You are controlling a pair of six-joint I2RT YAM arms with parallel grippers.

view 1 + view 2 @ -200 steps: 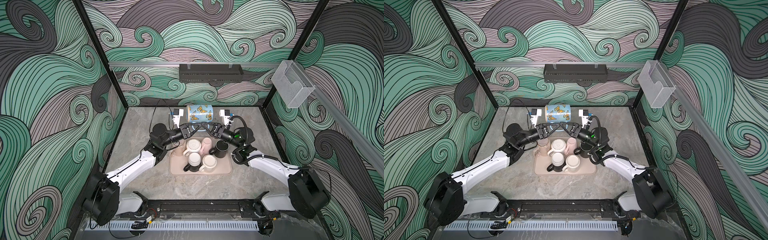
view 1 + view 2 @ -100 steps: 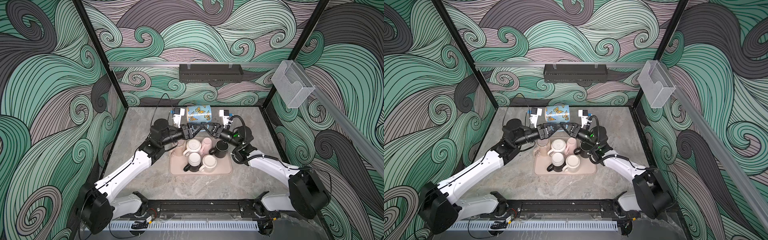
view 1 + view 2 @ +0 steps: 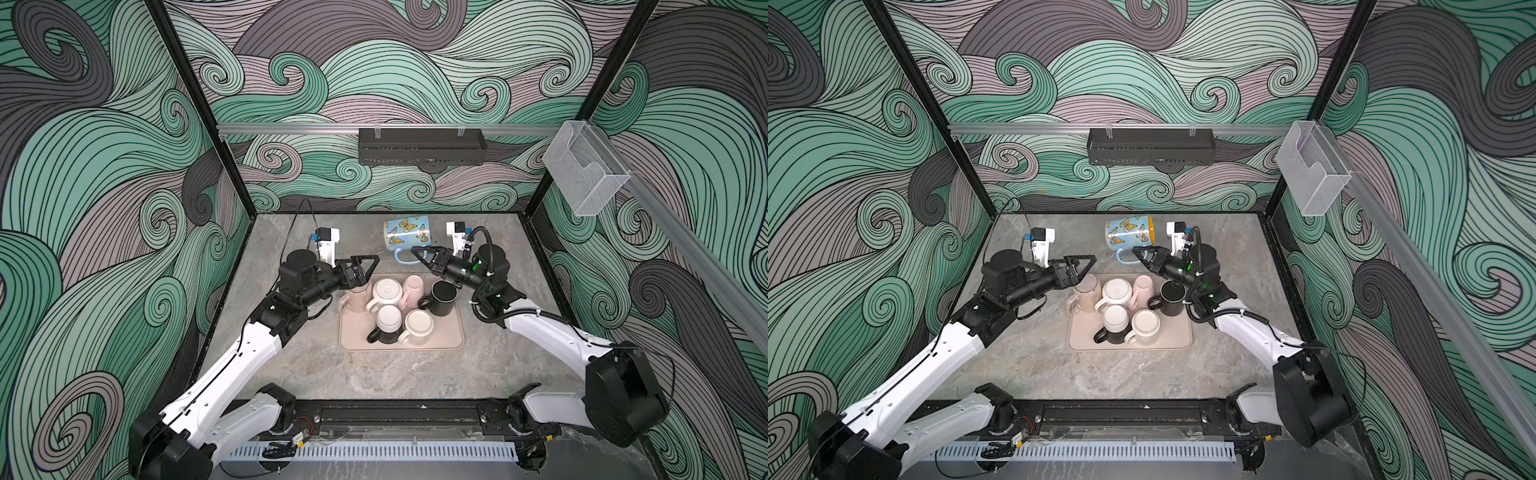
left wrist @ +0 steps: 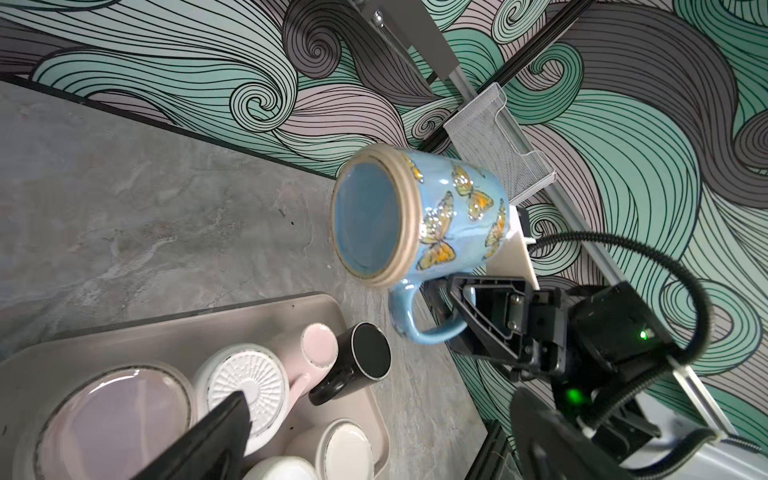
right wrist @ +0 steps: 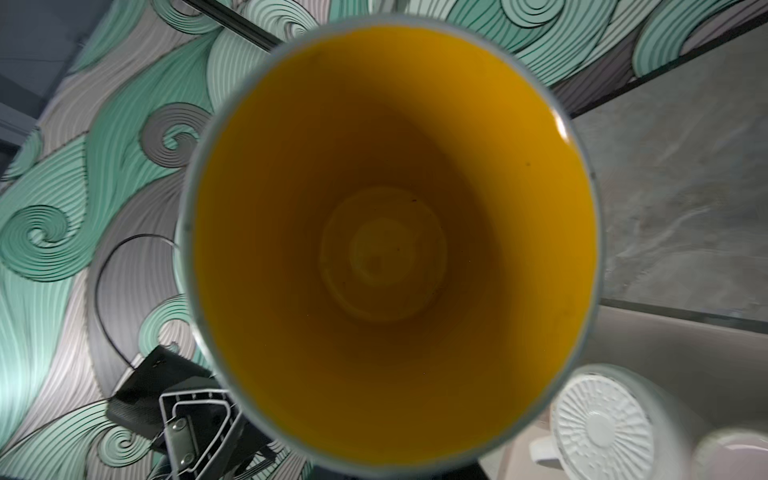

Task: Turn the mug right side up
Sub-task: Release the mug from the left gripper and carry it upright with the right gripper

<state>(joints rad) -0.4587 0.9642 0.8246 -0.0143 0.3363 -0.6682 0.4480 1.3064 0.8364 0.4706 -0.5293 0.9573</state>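
**Status: release by left arm complete; single-arm hold**

1. Change observed. A second ago both grippers met at the butterfly mug (image 3: 406,236). The left gripper (image 3: 368,268) has since let go. Its jaws now stand fully apart and hold nothing. It has drawn back to the left of the mug, over the upper left corner of the tray (image 3: 453,336).

2. Right gripper (image 3: 419,253). The jaws remain closed on the mug's blue handle, which shows clearly in the left wrist view (image 4: 451,291). No other contact with the mug is visible.

3. Position of the mug. In both top views it sits at upper centre, just beyond the far edge of the tray (image 3: 1179,340). It lies on its side with the base toward the left of the frame, the mouth toward the right and the handle lowermost. It appears to be clear of the table. The right wrist view looks straight into its yellow interior (image 5: 390,241).

4. Consequence for the task. The mug (image 3: 1128,233) is judged to be half turned, neither inverted nor upright. Its full weight now hangs from the handle grip alone. A further rotation to bring the mouth upward, followed by placement, is still required. The body may swing about the handle during that rotation
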